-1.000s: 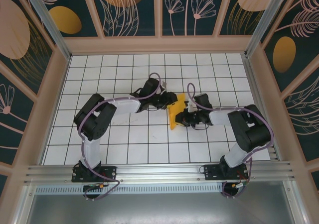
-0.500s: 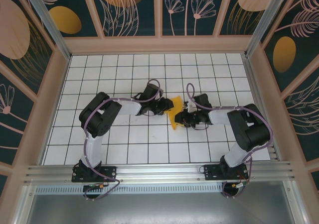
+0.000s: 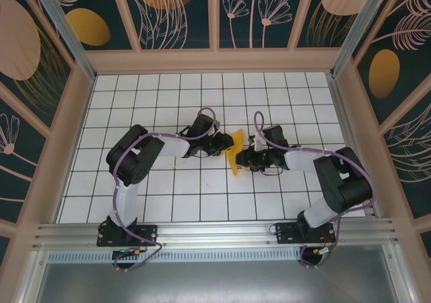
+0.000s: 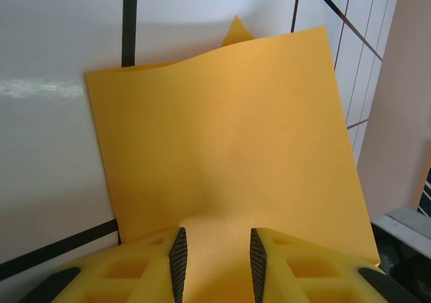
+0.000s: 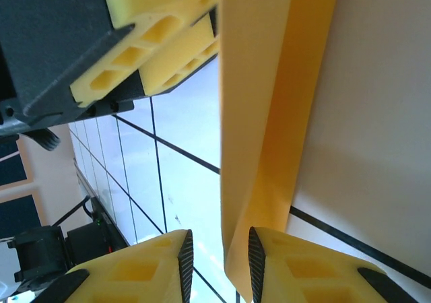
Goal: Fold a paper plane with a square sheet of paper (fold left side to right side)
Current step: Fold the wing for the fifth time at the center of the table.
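A: Top view: paper (image 3: pixel 234 153) is seen mid-desk (image 3: pixel 168 182), partly raised. Long axis runs far-to-near, narrow tip toward the near edge.
B: Left wrist?
A: Broad face (image 4: pixel 229 135) is shown. Left fingers (image 4: pixel 178 262) are parted partway, with paper run into the gap.
B: Right wrist?
A: Paper (image 5: pixel 269 81) is seen edge-on. Right fingers (image 5: pixel 185 262) are parted partway; the paper edge sits in the gap, not pinched.

White-and-black arms (image 3: pixel 165 145) trail purple cables (image 3: pixel 256 119); yellow fingers (image 4: pixel 296 266) carry ribbed black pads (image 4: pixel 178 259).
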